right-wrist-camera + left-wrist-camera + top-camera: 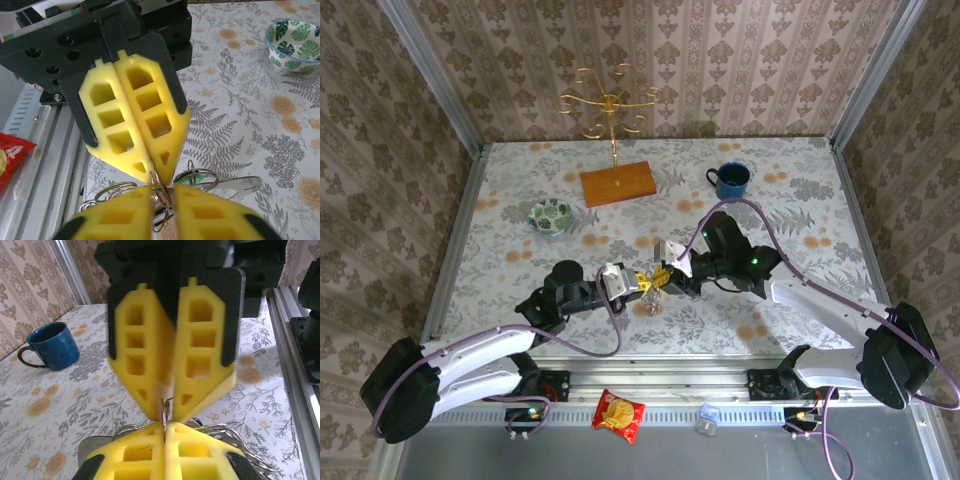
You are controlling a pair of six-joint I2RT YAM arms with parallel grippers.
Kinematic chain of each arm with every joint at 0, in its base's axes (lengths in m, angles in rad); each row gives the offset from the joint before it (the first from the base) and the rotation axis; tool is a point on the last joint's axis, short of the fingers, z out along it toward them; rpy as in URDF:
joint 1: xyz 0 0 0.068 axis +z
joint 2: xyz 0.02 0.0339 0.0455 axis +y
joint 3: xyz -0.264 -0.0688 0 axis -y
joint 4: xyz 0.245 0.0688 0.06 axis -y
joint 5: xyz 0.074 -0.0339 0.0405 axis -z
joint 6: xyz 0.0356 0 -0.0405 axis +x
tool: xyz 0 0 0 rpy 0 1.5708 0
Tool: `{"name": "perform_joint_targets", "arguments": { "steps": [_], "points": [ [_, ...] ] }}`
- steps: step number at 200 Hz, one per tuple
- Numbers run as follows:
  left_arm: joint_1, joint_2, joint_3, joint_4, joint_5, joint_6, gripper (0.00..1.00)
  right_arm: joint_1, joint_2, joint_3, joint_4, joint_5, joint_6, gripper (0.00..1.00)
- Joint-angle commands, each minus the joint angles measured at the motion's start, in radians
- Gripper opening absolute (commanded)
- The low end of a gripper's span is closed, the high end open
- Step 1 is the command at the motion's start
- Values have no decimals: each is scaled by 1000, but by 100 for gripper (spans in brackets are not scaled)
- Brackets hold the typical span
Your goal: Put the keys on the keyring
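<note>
keyring [157, 184] pinched by left fingers [116, 122], right fingers [161, 355] closing around it.

One left tool [644, 284], one right tool [661, 276], one blue mug [731, 179], one patterned bowl [550, 216], one red packet [619, 414].

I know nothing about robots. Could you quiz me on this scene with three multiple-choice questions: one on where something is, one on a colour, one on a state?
1. Where on the flower-patterned table is the dark blue ceramic mug?
A) far right
B) near left
C) dead centre

2. What colour are the latticed fingers?
A) red
B) yellow
C) white

3. How are the left gripper and right gripper?
A) both wide open
B) one wide open, one shut
C) left shut, right nearly shut, tips meeting at thin metal rings

Answers:
1 A, the top view shows it far right.
2 B, both wrist views show yellow.
3 C, the left pair is pressed together on the rings, the right pair is still closing.
</note>
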Motion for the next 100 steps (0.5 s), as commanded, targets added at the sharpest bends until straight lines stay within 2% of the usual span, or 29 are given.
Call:
{"name": "perform_joint_targets", "arguments": {
  "steps": [1, 19, 33, 42, 75, 100],
  "points": [
    [-4, 6, -5, 74, 35, -23, 0, 4, 10, 3, 22, -32, -27, 0],
    [-4, 6, -2, 55, -3, -21, 0, 3, 6, 23, -18, -25, -49, 0],
    [-5, 9, 16, 11, -28, -12, 15, 7, 5, 46, -62, -5, -76, 0],
    [-7, 12, 31, -19, -36, -3, 19, 10, 9, 66, -104, 10, -99, 0],
    [-33, 25, 94, -155, -69, 72, 20, 37, 42, 152, -269, 89, -188, 0],
    [-42, 39, 119, -198, -73, 103, 18, 64, 66, 206, -362, 147, -238, 0]
  ]
}}
